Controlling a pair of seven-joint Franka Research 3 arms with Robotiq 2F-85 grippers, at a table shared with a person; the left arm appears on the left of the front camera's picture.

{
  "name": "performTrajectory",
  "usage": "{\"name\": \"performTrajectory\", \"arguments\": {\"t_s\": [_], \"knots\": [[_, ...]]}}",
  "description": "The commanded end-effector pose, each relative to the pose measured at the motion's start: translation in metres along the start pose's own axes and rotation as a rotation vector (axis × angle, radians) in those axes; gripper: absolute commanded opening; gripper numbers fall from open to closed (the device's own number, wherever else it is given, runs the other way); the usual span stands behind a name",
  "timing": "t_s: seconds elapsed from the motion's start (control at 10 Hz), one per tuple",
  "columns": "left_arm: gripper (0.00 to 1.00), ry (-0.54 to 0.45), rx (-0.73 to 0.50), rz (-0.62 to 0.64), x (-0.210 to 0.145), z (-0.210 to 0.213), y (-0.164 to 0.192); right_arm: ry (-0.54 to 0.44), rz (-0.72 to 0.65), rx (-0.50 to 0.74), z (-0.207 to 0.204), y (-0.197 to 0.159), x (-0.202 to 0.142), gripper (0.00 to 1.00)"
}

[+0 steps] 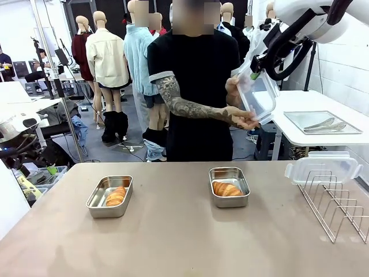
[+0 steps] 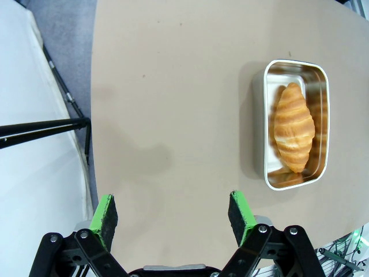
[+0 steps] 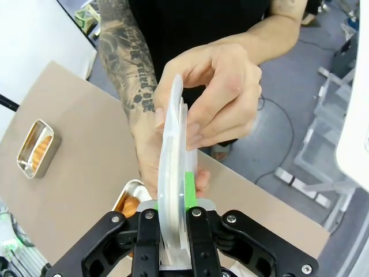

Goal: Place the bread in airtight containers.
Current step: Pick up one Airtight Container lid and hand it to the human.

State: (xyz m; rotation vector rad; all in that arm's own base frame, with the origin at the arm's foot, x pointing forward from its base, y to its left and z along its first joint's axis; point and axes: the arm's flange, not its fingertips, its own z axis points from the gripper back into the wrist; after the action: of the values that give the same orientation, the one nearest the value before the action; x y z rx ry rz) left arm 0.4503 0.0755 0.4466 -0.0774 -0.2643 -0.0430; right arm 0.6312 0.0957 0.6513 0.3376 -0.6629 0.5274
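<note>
Croissant (image 1: 116,195) in each open tin (image 1: 95,203), left and right on the near table (image 1: 173,242). Holds a clear lid (image 3: 170,133) clamped edge-on in the right gripper (image 3: 172,196), high at far right, with a person's hand (image 3: 225,95) gripping it too; left gripper (image 2: 173,212) spread wide above bare table beside the left tin. Risks a dropped or twisted lid if pulling against that hand, or letting go before the other grip is firm.

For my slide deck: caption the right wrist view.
Right gripper shut on a clear lid that the person's hand also holds, above the table.
</note>
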Motion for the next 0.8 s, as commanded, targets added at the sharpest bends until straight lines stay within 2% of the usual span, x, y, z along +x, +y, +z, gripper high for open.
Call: {"name": "performTrajectory", "arguments": {"t_s": [0.0,0.2,0.6,0.7], "knots": [[1.0,-0.002,0.014,0.012,-0.002,0.001,0.0,0.004,-0.002,-0.001,-0.002,-0.002,-0.001,0.0],[1.0,-0.002,0.014,0.012,-0.002,0.001,0.0,0.001,0.0,0.001,-0.001,0.0,0.0,0.0],[1.0,-0.002,0.014,0.012,-0.002,0.001,0.0,0.074,0.13,0.067,0.024,0.022,-0.02,0.79],[1.0,-0.002,0.014,0.012,-0.002,0.001,0.0,0.133,0.212,0.099,0.035,0.032,-0.03,0.98]]}}
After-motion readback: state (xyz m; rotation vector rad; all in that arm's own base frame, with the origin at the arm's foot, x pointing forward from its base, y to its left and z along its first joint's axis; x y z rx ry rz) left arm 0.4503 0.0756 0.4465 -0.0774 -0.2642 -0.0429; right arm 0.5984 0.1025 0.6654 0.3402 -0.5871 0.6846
